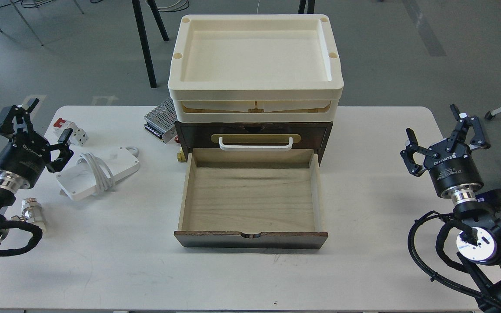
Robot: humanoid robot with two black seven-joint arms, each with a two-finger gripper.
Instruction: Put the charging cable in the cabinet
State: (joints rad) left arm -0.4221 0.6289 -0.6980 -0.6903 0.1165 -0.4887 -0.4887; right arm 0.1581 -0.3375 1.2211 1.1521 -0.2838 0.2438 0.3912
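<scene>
Plainly the work has hardly begun: nothing is grasped and the drawer holds nothing. At the left edge of the table hovers the left gripper, its fingers spread wide with only air between them. Just to its right, near the table's back-left corner, lies the charging cable, a flat white block with its cord looped around the middle; its near-left corner sits just beside the lower finger, but the block is outside the jaws, not between them, and I cannot tell whether anything touches. Behind it rest a small white-and-red breaker and, further right, a perforated metal box against the cabinet's side. At the middle of the back edge stands the cabinet, cream trays stacked on top, its drawer pulled fully toward the front edge, so the opening step looks done. Near the right edge the right gripper hangs with its fingers also wide apart and holding nothing, well apart from the cable. Left to do, by my judgement: close on the block, carry it rightward, and set it in the drawer.
</scene>
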